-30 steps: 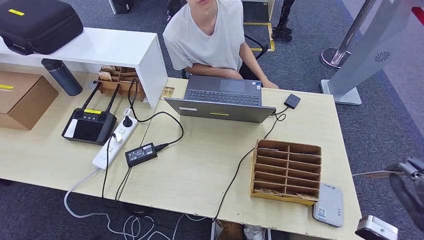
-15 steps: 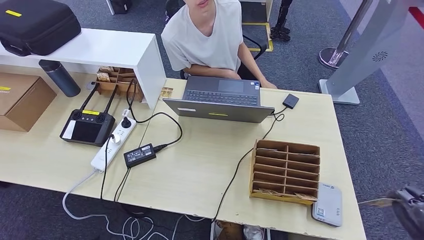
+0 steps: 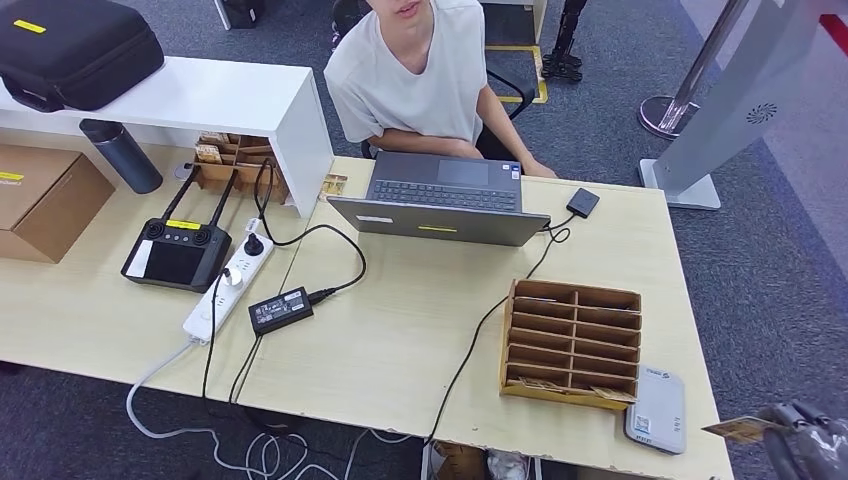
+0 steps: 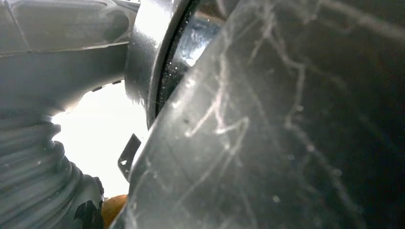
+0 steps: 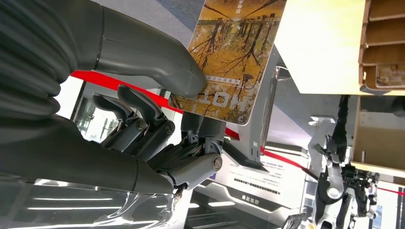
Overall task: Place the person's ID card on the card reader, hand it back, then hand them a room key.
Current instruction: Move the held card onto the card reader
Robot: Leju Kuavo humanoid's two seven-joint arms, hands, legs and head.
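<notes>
My right hand [image 3: 808, 446] hangs low, off the table's near right corner. It pinches a card [image 3: 738, 430] printed with yellow autumn trees. The right wrist view shows the thumb [image 5: 157, 64] pressed on that card [image 5: 234, 52], with darker fingers beneath it. The grey-white card reader [image 3: 657, 410] lies flat at the table's near right corner, just left of the held card. A person in a white T-shirt [image 3: 415, 70] sits across the table behind an open laptop [image 3: 440, 205]. My left hand's ribbed cover [image 4: 28, 167] shows very close up; its fingers are hidden.
A wooden slotted organizer [image 3: 572, 343] with a few cards stands beside the reader. A cable runs from a small black box [image 3: 583, 202] past it. A power strip [image 3: 230, 280], adapter [image 3: 281, 309] and black controller [image 3: 178, 250] lie on the left.
My right hand has sunk toward the lower right corner of the picture, carrying the card from level with the organizer to level with the reader. The view has shifted slightly.
</notes>
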